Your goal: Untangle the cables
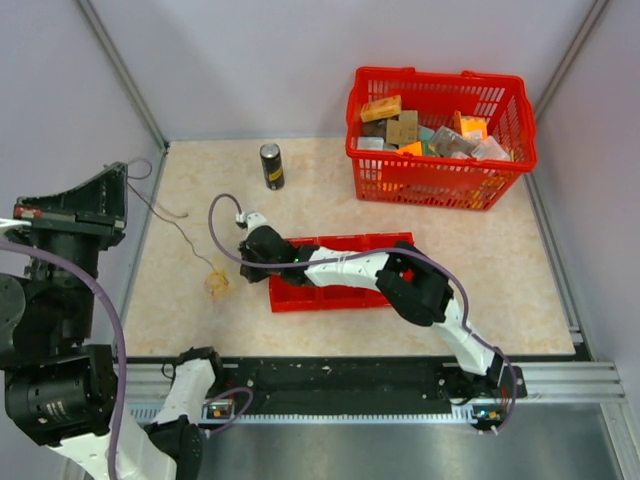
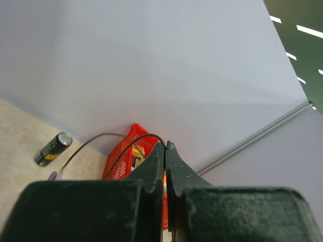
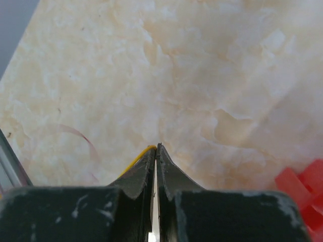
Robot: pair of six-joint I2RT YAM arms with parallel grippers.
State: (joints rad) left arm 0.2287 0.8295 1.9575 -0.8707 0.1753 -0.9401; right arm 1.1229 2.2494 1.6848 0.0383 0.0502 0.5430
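Top external view: the table [image 1: 480,270] is closed in by a wall [image 1: 60,90] on the left and others behind and to the right. The red basket [image 1: 440,76] fills the far right corner, and the red tray [image 1: 335,298] lies under the stretched-out right arm. Open room is mostly the bare patch front left, plus the strip behind the tray.

The left gripper [image 2: 165,146] is lifted high beside the left wall, jaws together on the thin grey cable [image 1: 165,212]. That cable runs down to a small tangle [image 1: 215,283] lying on the table. The right gripper [image 3: 157,148] is low over the table near it, jaws together, apparently pinching the yellow cable [image 3: 135,160]. A red cable [image 3: 81,135] lies loose close by.

My worry is that pulling further left runs into the wall. A hard tug could also tighten the knot or slip a wire from the jaws. A backward sweep might knock the can [image 1: 271,165].
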